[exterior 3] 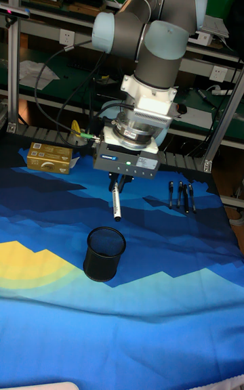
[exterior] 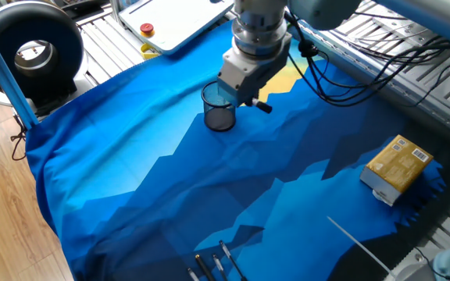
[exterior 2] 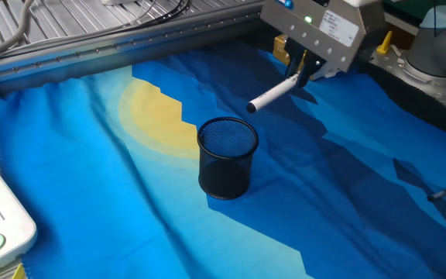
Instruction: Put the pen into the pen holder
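Tall fixed view: the whole grey UR5 arm (exterior 3: 152,31) shows here alone, with a row of dark pens (exterior 3: 181,196) lying behind the end effector on the counter's cloth.
End effector (exterior 3: 116,178): hangs above the cloth, clamped on the pen near its upper end; in one fixed view its box-shaped body (exterior: 243,72) hides the fingers.
Pen (exterior 2: 273,94): slim white marker in the air, tilted, its free tip pointing down toward the holder; the tip is above and behind the rim, not inside the cup. One fixed view shows only its dark end (exterior: 264,106) sticking out past the end effector.
Pen holder (exterior 2: 226,157): round cup of black wire mesh, see-through sides, dark solid rim, standing upright on the cloth; it looks empty in the other fixed view. In one fixed view (exterior: 219,108) it sits just beside the end effector.
Cloth (exterior: 170,195): covers the counter, printed in angular blue facets with a yellow patch (exterior 2: 157,116).
Yellow box (exterior: 397,167): cardboard carton near the cloth's edge, well apart from the holder.
Thin white rod (exterior: 358,245): seen in one fixed view only, sticking out in the air above the cloth.
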`<state>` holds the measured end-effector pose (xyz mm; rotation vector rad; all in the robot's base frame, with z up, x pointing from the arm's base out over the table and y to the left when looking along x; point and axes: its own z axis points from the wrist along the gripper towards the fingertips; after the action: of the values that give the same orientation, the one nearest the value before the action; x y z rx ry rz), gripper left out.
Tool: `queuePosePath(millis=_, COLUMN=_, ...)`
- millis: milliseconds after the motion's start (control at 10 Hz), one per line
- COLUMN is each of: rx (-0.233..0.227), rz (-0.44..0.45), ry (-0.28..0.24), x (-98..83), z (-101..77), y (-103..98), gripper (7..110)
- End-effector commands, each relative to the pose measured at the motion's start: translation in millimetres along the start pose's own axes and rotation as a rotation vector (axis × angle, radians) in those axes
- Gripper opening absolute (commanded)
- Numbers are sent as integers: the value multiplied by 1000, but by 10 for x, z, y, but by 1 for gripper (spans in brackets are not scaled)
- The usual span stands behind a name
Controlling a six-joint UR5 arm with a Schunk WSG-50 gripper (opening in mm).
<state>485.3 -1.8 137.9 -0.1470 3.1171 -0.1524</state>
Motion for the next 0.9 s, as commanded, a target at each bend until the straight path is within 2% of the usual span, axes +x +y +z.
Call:
queuePosePath(millis=0, rx=-18, rz=7, ry=69, x=85, z=144, y=-35, gripper=7)
queuePosePath(millis=200, rx=-23, rz=14, ry=107, x=115, z=249, y=-36, gripper=7)
queuePosePath(millis=300, rx=-8, rz=17, ry=139, x=176, z=267, y=-69, gripper=7)
queuePosePath(millis=600, rx=2, rz=29, ry=112, x=85, z=280, y=-89, gripper=7)
queuePosePath(millis=800, rx=10, rz=28, ry=130, x=42, z=190, y=-69, gripper=7)
